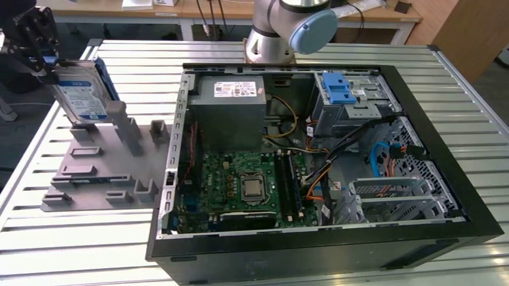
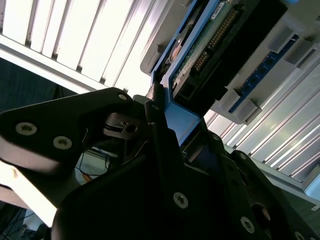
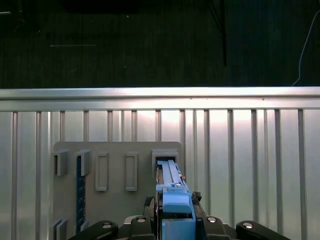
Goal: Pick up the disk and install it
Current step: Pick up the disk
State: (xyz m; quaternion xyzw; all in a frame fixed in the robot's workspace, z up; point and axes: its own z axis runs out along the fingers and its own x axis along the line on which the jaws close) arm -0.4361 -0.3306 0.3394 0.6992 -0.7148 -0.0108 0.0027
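While upright, one disk [image 1: 80, 94] between the jaws

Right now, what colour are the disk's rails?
Blue; rails of the disk show best in the first wrist view.

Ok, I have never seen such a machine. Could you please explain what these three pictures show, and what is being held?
It is one grey robot arm with a blue joint cap, standing on a slatted metal table. The exterior view comes from a camera off the arm. Both wrist views come from cameras riding near its black gripper. On the table lie an open black computer case and a grey plastic stand with slots. The gripper is closed on the top of a flat silver hard drive with a white-and-blue label and blue side rails. The drive stands upright at the stand.
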